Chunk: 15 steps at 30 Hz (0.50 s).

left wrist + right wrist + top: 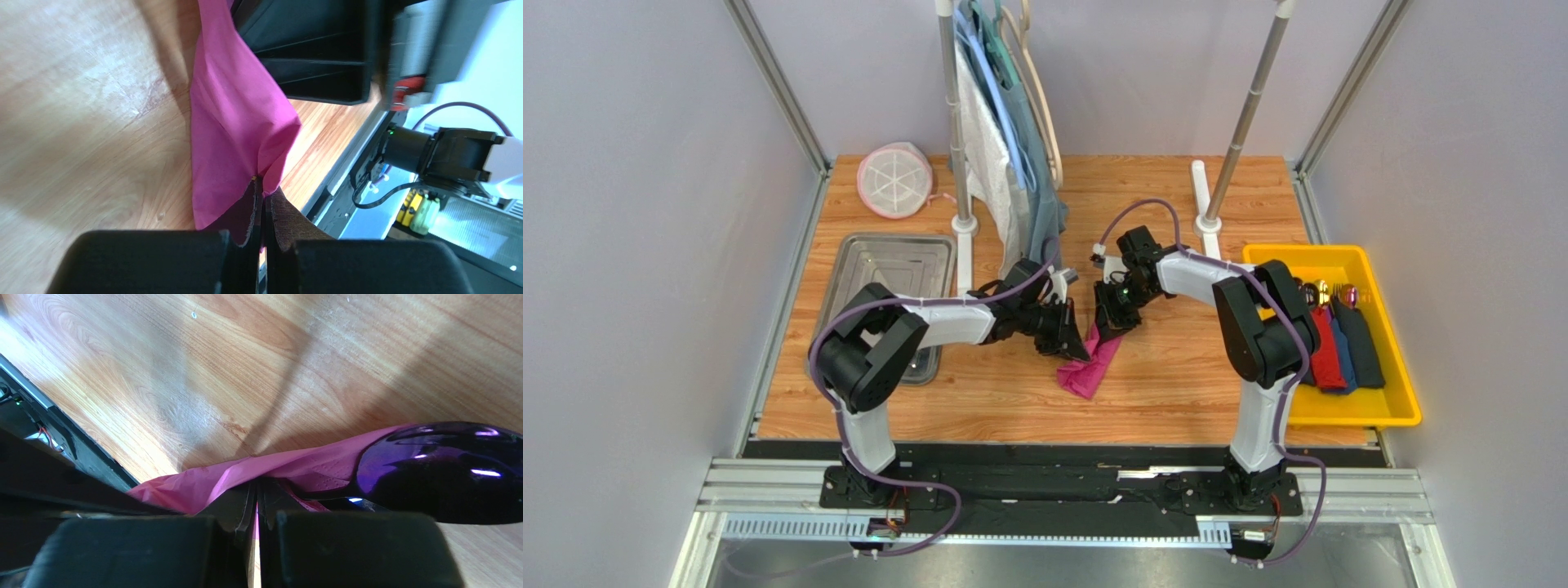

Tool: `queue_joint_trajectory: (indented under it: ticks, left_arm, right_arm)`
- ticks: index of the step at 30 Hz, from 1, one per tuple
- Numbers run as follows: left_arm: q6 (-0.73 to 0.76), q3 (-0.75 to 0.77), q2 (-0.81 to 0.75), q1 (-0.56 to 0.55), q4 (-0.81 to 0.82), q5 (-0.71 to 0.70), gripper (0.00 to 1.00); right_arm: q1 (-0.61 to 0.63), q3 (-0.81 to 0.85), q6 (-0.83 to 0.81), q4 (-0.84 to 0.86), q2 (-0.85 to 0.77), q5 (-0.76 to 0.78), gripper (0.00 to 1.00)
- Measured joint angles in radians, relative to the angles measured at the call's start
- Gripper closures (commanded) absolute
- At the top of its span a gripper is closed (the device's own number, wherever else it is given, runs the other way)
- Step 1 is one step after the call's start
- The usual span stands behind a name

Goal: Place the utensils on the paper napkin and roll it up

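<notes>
at the near side of the wooden table, the paper napkin hangs crumpled between the two arms, its lower corner trailing toward the front edge. the left gripper has its jaws pressed together on one edge of the napkin; its wrist view shows the magenta sheet draping away from the pinched tips. the right gripper, just beside it, is likewise clamped on the napkin, fingers closed tight over a fold. a dark-purple spoon shows its glossy bowl against the pink paper, right next to those fingers.

farther out on the right stands a yellow bin. inside lie a red bundle and a dark blue bundle side by side, with a few shiny pieces at the far end, too small to tell apart. on the left sits a metal tray. at the back stand a round white mesh item and a rack hung with garments.
</notes>
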Motion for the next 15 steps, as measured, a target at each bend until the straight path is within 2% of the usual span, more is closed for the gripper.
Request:
queue_joint_trajectory:
  ticks: [6,15]
  left_arm:
    - [-0.023,0.015,0.081,-0.017,-0.008,-0.021,1.0]
    - [-0.051,0.039,0.091,-0.017,-0.049,-0.034,1.0]
  right_arm:
    - [0.0,-0.001,0.012,0.0,0.0,-0.001,0.98]
    - [-0.01,0.007,0.013,-0.049,-0.019,0.014,0.9]
